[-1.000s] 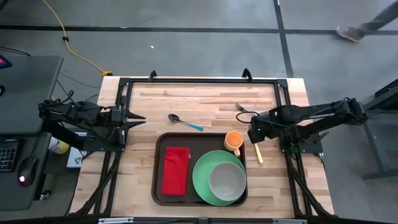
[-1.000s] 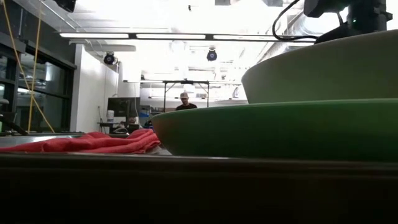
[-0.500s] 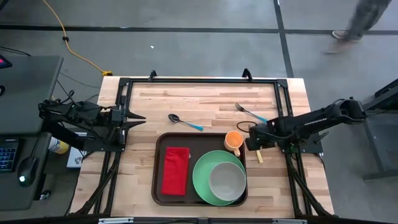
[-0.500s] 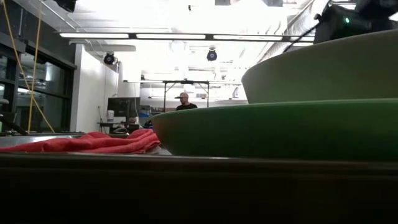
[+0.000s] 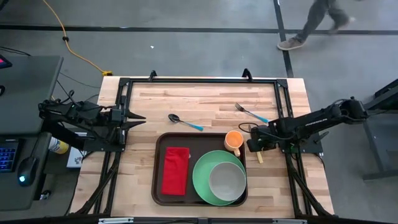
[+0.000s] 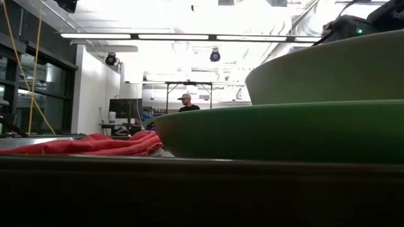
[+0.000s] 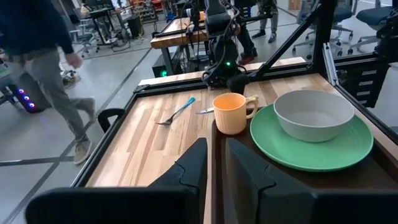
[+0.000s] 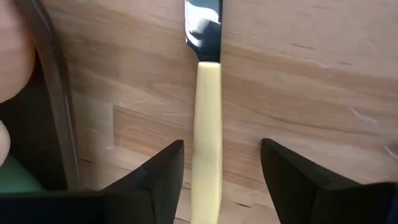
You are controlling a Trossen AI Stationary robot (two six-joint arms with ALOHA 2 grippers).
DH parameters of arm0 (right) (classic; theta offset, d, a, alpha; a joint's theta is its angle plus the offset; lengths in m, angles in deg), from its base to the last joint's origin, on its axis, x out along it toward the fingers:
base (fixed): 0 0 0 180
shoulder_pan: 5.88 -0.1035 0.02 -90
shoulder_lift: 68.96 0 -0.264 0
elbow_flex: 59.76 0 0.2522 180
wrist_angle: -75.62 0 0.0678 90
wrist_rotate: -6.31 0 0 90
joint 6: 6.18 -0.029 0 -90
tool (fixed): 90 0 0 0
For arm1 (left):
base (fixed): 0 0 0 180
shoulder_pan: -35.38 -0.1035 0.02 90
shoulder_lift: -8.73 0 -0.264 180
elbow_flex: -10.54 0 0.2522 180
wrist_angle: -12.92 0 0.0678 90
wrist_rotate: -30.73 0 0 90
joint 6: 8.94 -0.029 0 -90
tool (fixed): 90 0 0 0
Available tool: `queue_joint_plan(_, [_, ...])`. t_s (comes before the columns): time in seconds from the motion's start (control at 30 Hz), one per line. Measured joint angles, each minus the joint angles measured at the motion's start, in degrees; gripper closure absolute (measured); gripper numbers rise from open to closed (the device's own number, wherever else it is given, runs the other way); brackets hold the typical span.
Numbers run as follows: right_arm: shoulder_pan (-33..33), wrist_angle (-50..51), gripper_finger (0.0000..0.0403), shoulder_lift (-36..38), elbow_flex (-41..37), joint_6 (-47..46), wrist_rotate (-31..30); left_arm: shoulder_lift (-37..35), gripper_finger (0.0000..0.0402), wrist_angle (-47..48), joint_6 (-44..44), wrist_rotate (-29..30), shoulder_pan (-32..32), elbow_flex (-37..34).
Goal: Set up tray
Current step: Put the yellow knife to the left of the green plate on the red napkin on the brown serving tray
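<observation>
Tray (image 5: pixel 158 168) long axis left-right

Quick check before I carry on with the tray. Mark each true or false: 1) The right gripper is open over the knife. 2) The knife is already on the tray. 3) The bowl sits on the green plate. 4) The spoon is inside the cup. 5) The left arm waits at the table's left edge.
1) True: the right gripper is open, one finger on each side of the yellow-handled knife.
2) False: the knife lies on the bare table, beside the tray.
3) True: the bowl sits on the plate.
4) False: the spoon lies on the table; the cup holds nothing visible.
5) True: the left gripper waits there.
</observation>
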Motion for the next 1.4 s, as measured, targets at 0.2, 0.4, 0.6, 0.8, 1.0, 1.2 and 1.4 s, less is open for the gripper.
queue_joint_plan(0.2, [-0.02, -2.34, 0.0233, -3.22, 0.19, 2.4, 0.84, 0.0, 0.0314, -0.02, 0.0, -0.02, -0.01, 0.04])
queue_joint_plan(0.4, [-0.02, -5.21, 0.0253, -6.43, 0.98, 4.07, 1.9, 0.0, 0.0314, -0.02, 0.04, -0.02, 0.0, 0.04])
queue_joint_plan(0.6, [-0.04, -6.56, 0.0256, -7.8, 1.7, 4.17, 1.14, 0.0, 0.0314, -0.02, 0.35, -0.05, -0.01, 0.04])
queue_joint_plan(0.8, [-0.05, -9.13, 0.0256, -8.63, 1.68, 4.09, 0.71, 0.0, 0.0314, -0.02, 0.34, -0.07, -0.01, 0.04])
queue_joint_plan(1.0, [-0.07, -9.69, 0.0258, -8.69, 1.64, 3.72, -0.37, 0.0, 0.0314, 0.0, 0.29, -0.09, -0.01, 0.04])
queue_joint_plan(1.2, [-0.07, -8.73, 0.0269, -8.69, 1.62, 1.82, -1.45, 0.0, 0.0314, 0.01, 0.26, -0.09, -0.01, 0.04])
queue_joint_plan(1.4, [-0.09, -7.5, 0.0292, -8.71, 1.64, 0.76, -1.9, 0.0, 0.0314, 0.03, 0.24, -0.09, -0.01, 0.04])
